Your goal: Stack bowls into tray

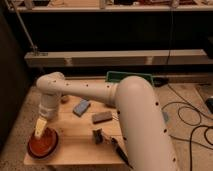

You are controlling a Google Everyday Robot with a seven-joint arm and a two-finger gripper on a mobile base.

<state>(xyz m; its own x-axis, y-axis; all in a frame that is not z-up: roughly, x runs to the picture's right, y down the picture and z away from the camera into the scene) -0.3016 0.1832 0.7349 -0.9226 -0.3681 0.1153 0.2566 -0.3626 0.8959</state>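
The orange-red bowl (42,146) with a dark rim sits at the front left corner of the wooden table (75,142). My gripper (40,131) hangs from the white arm and is open above the bowl, not gripping it. The green tray (126,76) stands at the back of the table, and my upper arm hides most of it. The purple bowl is out of view.
A light-blue flat object (81,106), a grey block (102,117), a small dark object (98,135) and a black tool (119,149) lie mid-table. Cables (192,117) run on the floor at right. A low shelf ledge (120,57) stands behind.
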